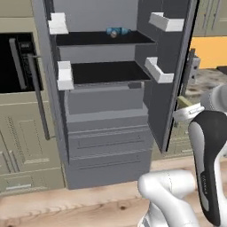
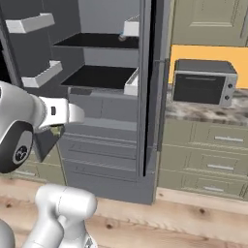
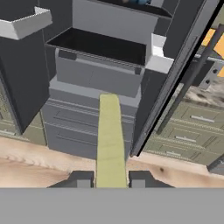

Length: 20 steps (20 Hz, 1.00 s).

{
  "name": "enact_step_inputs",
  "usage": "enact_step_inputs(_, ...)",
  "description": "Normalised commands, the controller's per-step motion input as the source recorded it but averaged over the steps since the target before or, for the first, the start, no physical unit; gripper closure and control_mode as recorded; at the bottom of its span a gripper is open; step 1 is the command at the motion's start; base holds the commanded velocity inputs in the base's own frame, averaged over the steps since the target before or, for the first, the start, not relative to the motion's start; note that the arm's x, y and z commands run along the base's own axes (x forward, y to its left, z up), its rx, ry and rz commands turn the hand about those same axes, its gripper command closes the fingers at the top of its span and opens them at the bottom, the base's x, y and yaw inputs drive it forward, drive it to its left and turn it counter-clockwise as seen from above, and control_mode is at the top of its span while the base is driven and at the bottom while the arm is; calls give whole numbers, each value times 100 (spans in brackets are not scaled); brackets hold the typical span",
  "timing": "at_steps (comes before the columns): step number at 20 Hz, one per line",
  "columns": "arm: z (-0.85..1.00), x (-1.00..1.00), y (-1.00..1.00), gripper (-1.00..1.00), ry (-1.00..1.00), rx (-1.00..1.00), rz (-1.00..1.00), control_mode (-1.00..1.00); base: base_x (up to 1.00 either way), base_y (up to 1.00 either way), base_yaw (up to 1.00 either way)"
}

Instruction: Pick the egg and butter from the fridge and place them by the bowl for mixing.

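Gripper (image 3: pixel 110 179) clamping pale yellow rectangular butter stick (image 3: pixel 110 140), lower centre | facing open tall grey fridge (image 3: pixel 105 83) | showing no readable writing

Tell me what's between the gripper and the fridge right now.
The butter, clamped in the gripper, sticks out toward the fridge drawers. The hand view shows nothing else in that stretch.

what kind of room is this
A kitchen, rendered: an open grey fridge with black shelves, beige cupboards under a stone counter, and a small oven standing on it.
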Motion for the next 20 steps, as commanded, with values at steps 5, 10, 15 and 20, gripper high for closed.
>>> enact_step_inputs(5, 0, 0, 0, 100, 0, 0, 0, 100, 0, -100, 0)
enact_step_inputs(10, 0, 0, 0, 100, 0, 0, 0, 100, 0, -100, -4)
enact_step_inputs(15, 0, 0, 0, 100, 0, 0, 0, 100, 1, -100, -41)
enact_step_inputs(20, 0, 0, 0, 100, 0, 0, 0, 100, 58, -100, -36)
